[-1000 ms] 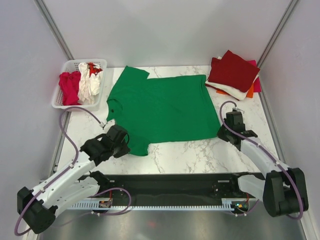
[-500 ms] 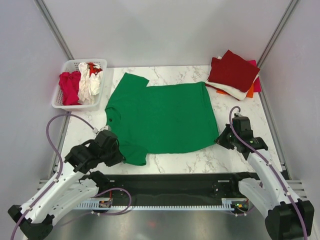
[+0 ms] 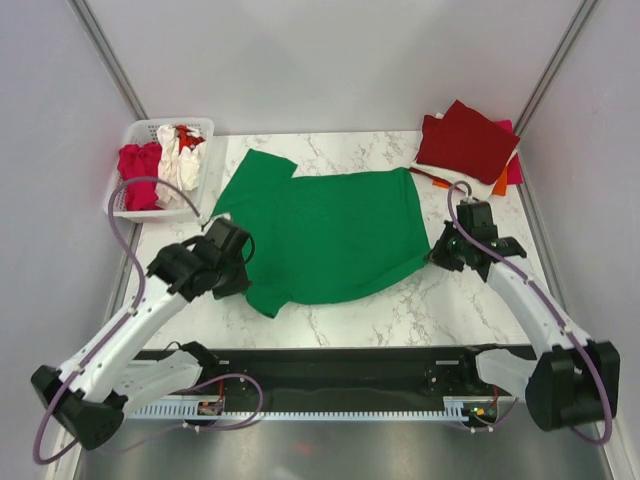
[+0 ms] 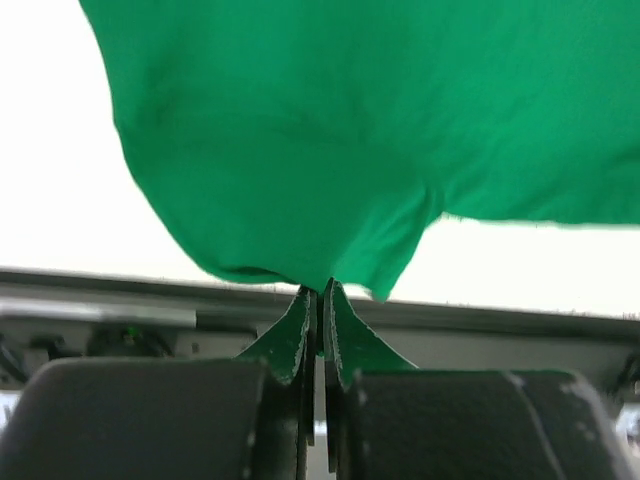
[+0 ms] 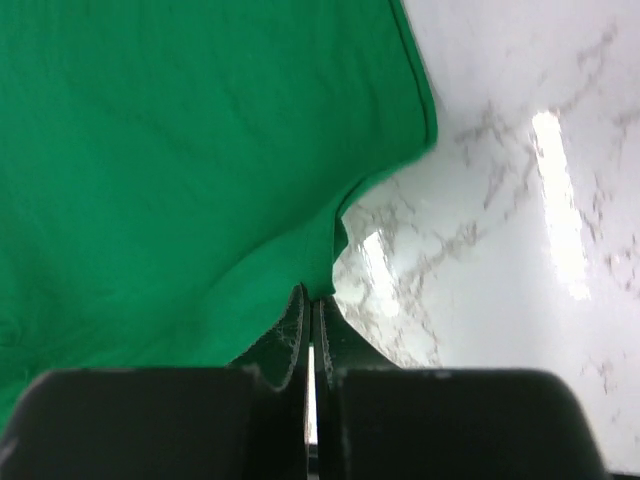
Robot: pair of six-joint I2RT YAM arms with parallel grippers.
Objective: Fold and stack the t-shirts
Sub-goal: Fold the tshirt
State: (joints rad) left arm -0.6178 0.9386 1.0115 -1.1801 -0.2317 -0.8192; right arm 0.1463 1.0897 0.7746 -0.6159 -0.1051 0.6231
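Observation:
The bright green t-shirt [image 3: 325, 235] lies spread on the marble table, collar to the left. My left gripper [image 3: 243, 262] is shut on its near sleeve edge; the left wrist view shows the green cloth [image 4: 330, 150] hanging from the closed tips. My right gripper [image 3: 438, 255] is shut on the shirt's near hem corner, seen as green cloth [image 5: 180, 170] in the right wrist view. Both near edges are lifted off the table. Folded shirts, dark red [image 3: 465, 142] on top of orange and magenta ones, are stacked at the back right.
A white slatted basket [image 3: 128, 205] at the back left holds magenta, white and red shirts [image 3: 160, 165]. Grey walls close the sides. A black rail [image 3: 340, 370] runs along the table's near edge.
Both grippers first pulled the shirt's near edge toward the front, then lifted it and carried it back and inward. The shirt's near edge now sits farther from the table front.

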